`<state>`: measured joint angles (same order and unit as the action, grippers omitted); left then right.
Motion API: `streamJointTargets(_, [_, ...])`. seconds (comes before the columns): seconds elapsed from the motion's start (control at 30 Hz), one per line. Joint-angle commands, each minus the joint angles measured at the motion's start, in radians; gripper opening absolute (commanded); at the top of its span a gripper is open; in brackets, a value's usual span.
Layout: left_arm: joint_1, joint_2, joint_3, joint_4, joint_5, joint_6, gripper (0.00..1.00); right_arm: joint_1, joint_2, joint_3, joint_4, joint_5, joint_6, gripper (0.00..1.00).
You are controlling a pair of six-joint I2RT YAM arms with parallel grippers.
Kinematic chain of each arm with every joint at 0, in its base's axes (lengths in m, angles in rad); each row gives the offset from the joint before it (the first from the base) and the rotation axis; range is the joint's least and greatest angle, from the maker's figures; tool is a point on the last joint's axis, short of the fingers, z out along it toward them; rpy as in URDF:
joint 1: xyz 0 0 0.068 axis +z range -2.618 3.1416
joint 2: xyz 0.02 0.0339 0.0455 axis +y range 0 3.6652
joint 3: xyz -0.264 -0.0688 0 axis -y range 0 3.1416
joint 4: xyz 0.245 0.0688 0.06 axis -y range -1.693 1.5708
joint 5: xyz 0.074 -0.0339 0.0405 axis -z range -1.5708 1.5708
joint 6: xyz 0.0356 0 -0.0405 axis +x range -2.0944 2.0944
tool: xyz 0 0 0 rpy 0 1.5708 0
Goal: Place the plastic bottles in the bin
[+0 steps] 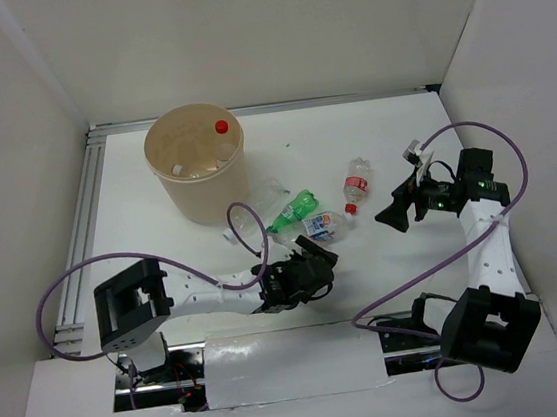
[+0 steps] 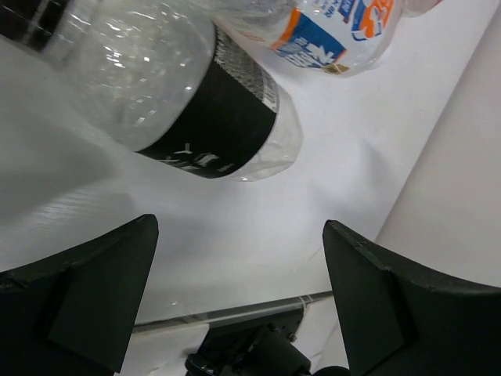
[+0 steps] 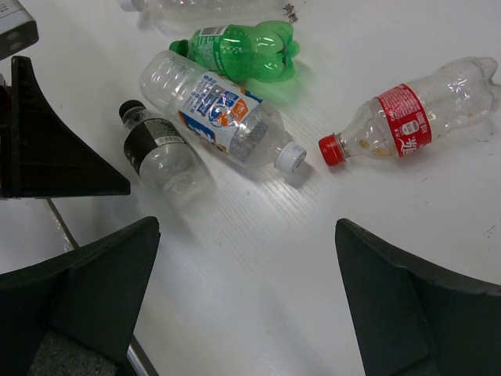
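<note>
The bin [image 1: 209,202] is a tall round tan bucket with smooth sides and a wide rim. Inside it lies a red-capped bottle [image 1: 221,127] among paler shapes too dim to tell apart.

Right of the bin, on the white table [image 1: 390,125], five bottles lie on their sides. Nearest the bin is a plain clear bottle, then the green bottle [image 3: 243,51], lumpy-bodied. Just beside it, on the side away from the bin, is a clear blue-label bottle [image 3: 223,111] with orange on its label and a white cap. Farther right of the bin is the red-label bottle [image 3: 407,117], clear with a red cap, its cap close to the white cap but apart from it. The small black-label bottle [image 3: 156,149], clear with a black cap, lies alongside the blue-label one.

The left gripper [image 2: 239,235] hovers by the black-label bottle, fingers spread and holding nothing. The right gripper [image 3: 246,227], farthest from the bin, is also spread wide and empty.
</note>
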<state>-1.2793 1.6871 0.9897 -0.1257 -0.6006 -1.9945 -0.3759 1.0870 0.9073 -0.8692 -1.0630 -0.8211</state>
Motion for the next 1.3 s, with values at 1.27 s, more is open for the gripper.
streamJointTargets(1.27, [0.181, 0.088, 0.003, -0.063, 0.125, -0.313, 0.65, -0.006, 0.002, 0.005, -0.053, -0.014, -0.064, 0.96])
